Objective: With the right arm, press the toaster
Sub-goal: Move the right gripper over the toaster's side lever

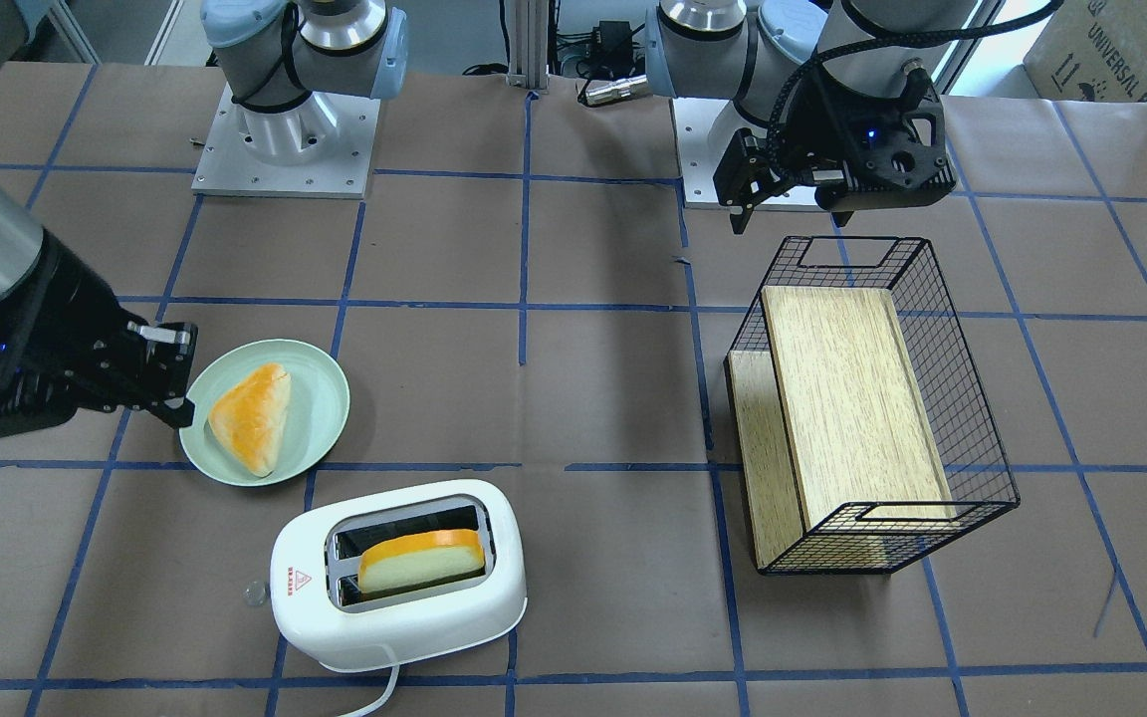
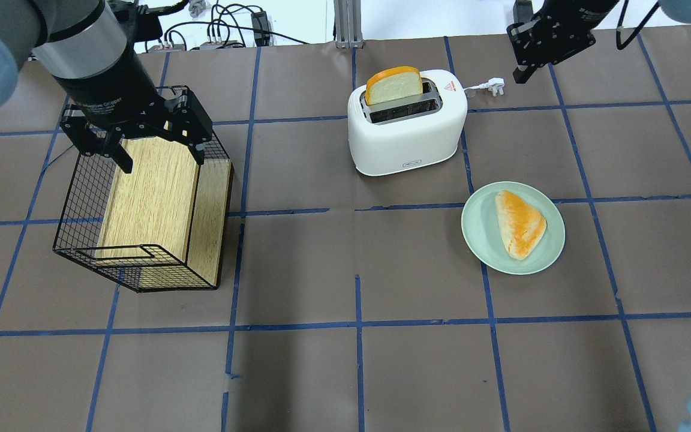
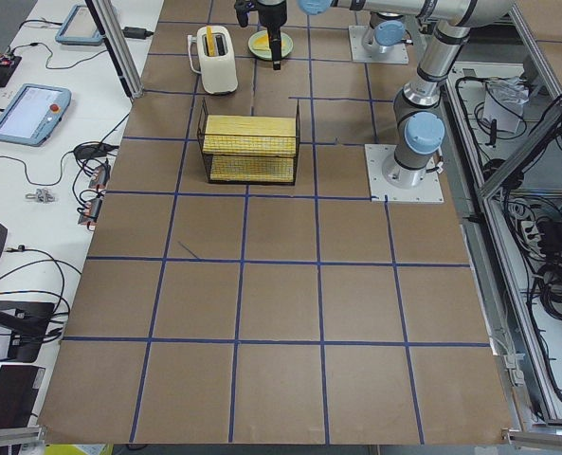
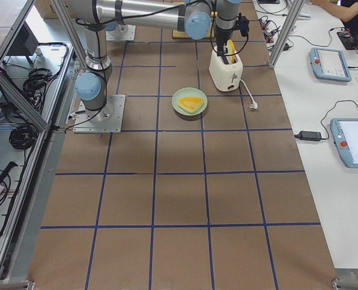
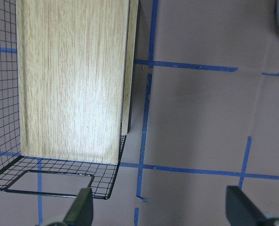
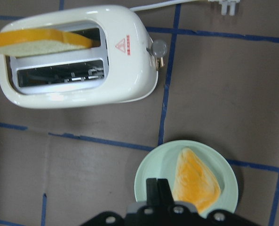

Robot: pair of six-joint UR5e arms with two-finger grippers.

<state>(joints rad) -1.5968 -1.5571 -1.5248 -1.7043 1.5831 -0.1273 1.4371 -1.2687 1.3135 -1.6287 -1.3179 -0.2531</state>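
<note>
The white toaster [image 1: 404, 617] [image 2: 405, 138] [image 6: 125, 75] stands on the brown table with a bread slice [image 1: 421, 560] [image 2: 393, 84] upright in one slot. Its small clear knob [image 6: 158, 48] sits on the end near the red mark. My right gripper [image 1: 175, 398] [image 2: 522, 69] [image 6: 157, 186] is shut and empty. It hangs raised over the plate's edge, apart from the toaster. My left gripper [image 2: 161, 157] [image 5: 160, 209] [image 1: 788, 214] is open and empty above the wire basket.
A pale green plate [image 1: 325, 398] [image 2: 477, 234] [image 6: 148, 174] with a triangular bread piece [image 2: 519, 223] lies beside the toaster. A black wire basket [image 2: 81, 192] [image 1: 972, 398] holding a wooden board stands upright. The toaster's plug [image 2: 492, 87] lies on the table.
</note>
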